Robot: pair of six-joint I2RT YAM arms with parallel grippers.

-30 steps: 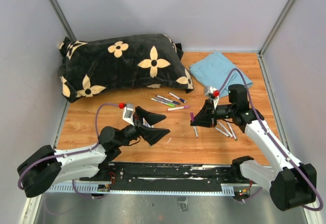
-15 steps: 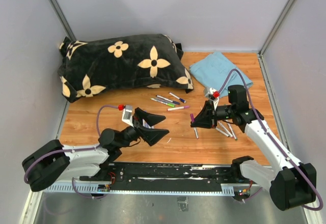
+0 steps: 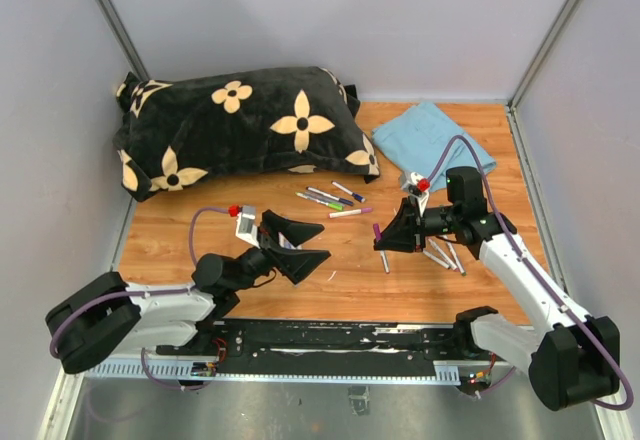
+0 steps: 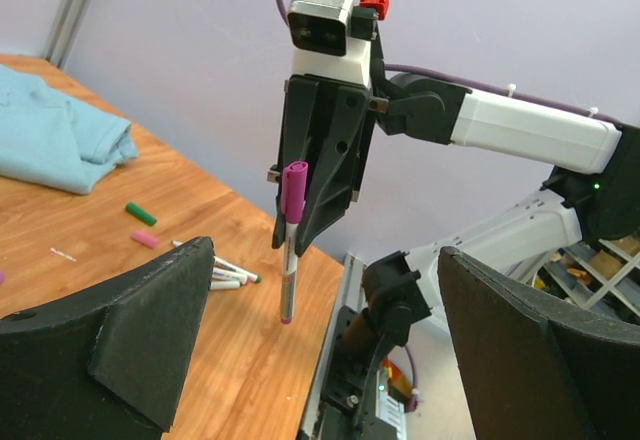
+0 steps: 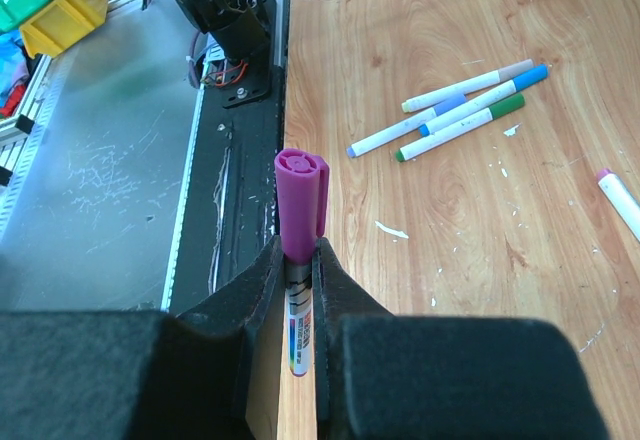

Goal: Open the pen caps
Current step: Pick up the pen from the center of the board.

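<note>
Left wrist view: right hand (image 4: 290, 240) clamps pen (image 4: 288, 285) by barrel, purple cap (image 4: 294, 188) at 12 o'clock, apparently presented for the wide-open, empty left hand (image 3: 323, 241) to pull.

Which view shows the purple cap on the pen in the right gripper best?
Right wrist: the purple cap is close and centred, just above the right gripper shut on the pen. Left wrist shows it side-on, smaller; the top view shows only a speck.
</note>
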